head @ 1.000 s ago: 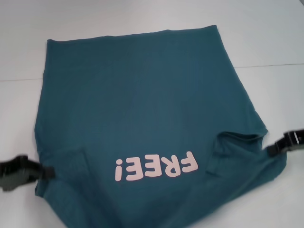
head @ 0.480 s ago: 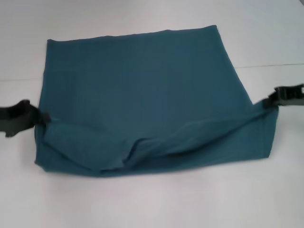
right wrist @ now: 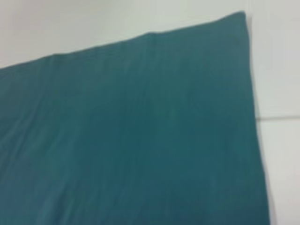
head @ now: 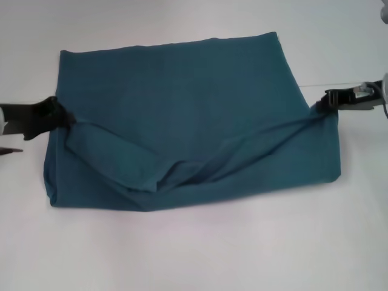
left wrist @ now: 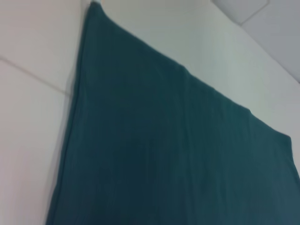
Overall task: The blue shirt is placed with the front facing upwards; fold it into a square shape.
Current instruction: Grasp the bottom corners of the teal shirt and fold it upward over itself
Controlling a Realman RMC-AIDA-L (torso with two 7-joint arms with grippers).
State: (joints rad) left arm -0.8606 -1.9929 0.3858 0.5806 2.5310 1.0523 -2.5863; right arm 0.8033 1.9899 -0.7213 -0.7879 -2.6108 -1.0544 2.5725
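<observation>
Blue shirt (head: pixel 182 115) lying on the white counter (head: pixel 194 254), plain teal cloth showing over the whole visible surface; no lettering can be seen. The near portion is doubled over the far portion, with a fold line along the near edge and a slack, rumpled flap sagging across the middle. The far edge lies flat and straight, as both wrist views confirm with smooth cloth reaching to the far corners.

Left tool (head: pixel 60 118) at the shirt's left edge, closed on a pinch of the carried layer. Right tool (head: pixel 324 102) at the right edge, likewise clamped on the cloth, which runs taut from it toward the centre. Both tools are low, roughly midway along the sides, with the carried edge not yet at the far hem.

Progress, as a judgement: the lengthwise fold is under way but unfinished. The held edge must reach the far hem and be laid flat, the central wrinkles smoothed, and both tools released. The outline is wider than deep, so a further crosswise fold is probably needed to arrive at a square.
</observation>
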